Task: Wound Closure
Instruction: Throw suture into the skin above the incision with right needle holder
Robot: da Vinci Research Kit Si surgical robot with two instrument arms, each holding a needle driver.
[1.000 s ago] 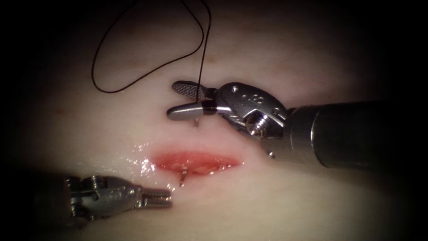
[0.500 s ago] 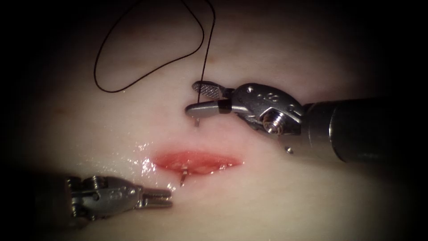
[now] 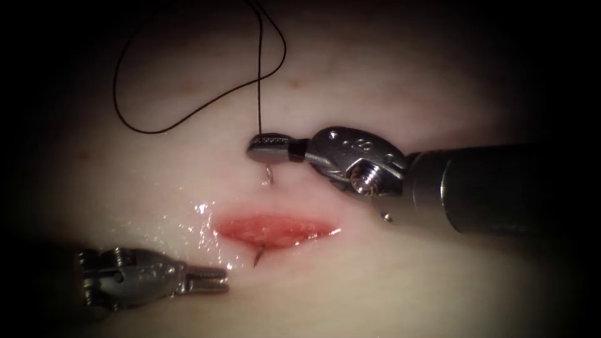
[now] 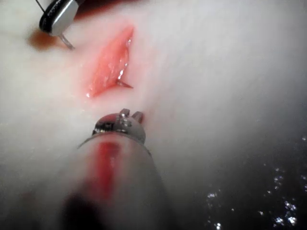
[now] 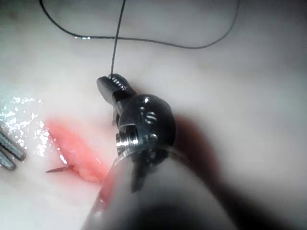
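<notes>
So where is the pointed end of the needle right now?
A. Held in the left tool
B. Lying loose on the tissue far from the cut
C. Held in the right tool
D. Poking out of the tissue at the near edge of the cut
D: the needle tip pokes out of the tissue at the near edge of the cut, while the left tool holds nothing.

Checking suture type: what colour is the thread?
Black thread, clearest in the endoscope view.

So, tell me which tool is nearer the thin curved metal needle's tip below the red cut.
Left. The left tool, holding nothing, lies just lower-left of the needle tip; the right tool grips the needle's tail above the cut.
</notes>
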